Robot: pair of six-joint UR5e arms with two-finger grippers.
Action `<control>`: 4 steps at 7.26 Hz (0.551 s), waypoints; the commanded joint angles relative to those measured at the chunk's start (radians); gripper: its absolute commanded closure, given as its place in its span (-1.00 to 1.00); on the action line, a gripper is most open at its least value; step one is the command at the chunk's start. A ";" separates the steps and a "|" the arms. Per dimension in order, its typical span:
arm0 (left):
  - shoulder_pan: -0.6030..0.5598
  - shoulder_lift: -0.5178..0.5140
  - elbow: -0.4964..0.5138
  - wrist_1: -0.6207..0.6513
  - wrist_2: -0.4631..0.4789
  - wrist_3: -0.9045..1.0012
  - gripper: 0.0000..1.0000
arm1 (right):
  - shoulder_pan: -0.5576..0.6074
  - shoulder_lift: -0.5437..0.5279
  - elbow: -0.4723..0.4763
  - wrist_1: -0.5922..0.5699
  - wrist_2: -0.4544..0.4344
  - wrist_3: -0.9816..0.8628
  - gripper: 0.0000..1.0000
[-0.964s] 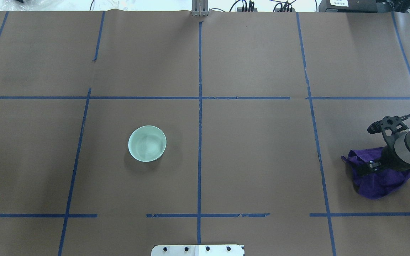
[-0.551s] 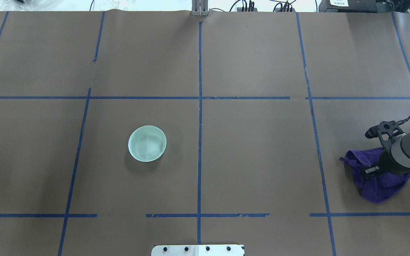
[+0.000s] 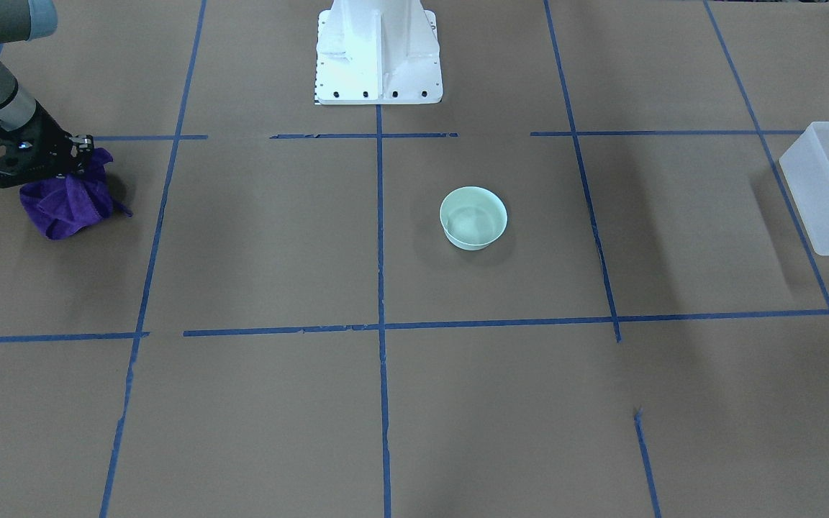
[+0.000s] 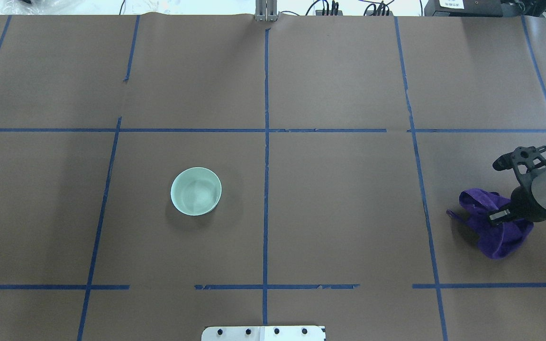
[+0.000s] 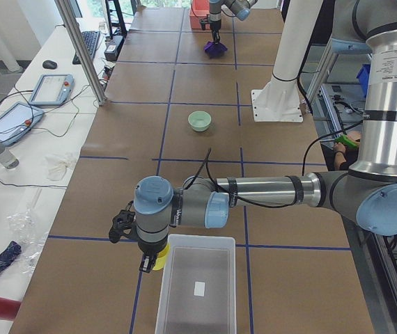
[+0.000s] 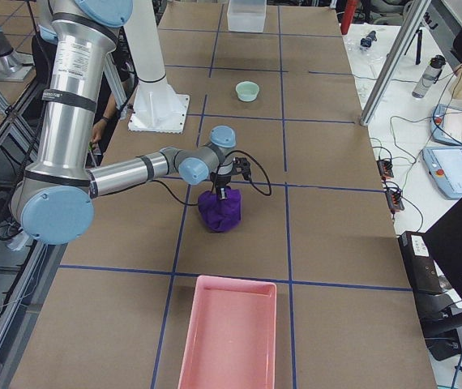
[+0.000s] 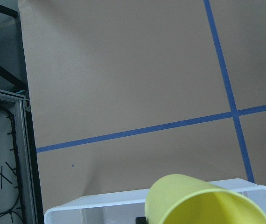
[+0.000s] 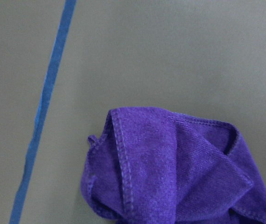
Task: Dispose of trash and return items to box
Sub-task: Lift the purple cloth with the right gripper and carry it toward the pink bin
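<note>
My left gripper [image 5: 150,260] holds the yellow cup [image 7: 203,203], tilted, at the rim of the frosted-white box [image 7: 100,201]. In the exterior left view the cup [image 5: 159,259] hangs at the box's [image 5: 165,292] corner. The gripper's fingers are hidden in the wrist view. The mint-green bowl [image 4: 196,191] stands upright and empty near the table's middle; it also shows in the front-facing view [image 3: 473,217]. My right gripper [image 4: 496,218] is shut on the bunched purple cloth [image 4: 500,237] at the table's right side; the cloth shows in the lower right of the right wrist view [image 8: 170,172].
A pink tray [image 6: 229,340] lies at the table's end beyond the purple cloth [image 6: 221,212]. The white robot base [image 3: 378,50] stands at the table's near edge. The box [image 3: 828,208] sits at the opposite end. Blue tape lines cross the brown paper.
My right gripper has closed on the purple cloth. The bowl has not moved.
</note>
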 commanded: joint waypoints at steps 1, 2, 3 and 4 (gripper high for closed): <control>0.006 0.033 0.013 -0.001 -0.006 -0.002 1.00 | 0.158 0.001 0.068 -0.007 0.102 -0.001 1.00; 0.012 0.050 0.012 -0.004 -0.008 0.000 1.00 | 0.227 0.003 0.097 -0.007 0.173 -0.001 1.00; 0.041 0.067 0.012 -0.003 -0.025 0.001 1.00 | 0.283 0.003 0.128 -0.007 0.216 -0.002 1.00; 0.099 0.087 0.013 -0.006 -0.096 0.000 1.00 | 0.332 0.003 0.157 -0.007 0.236 -0.002 1.00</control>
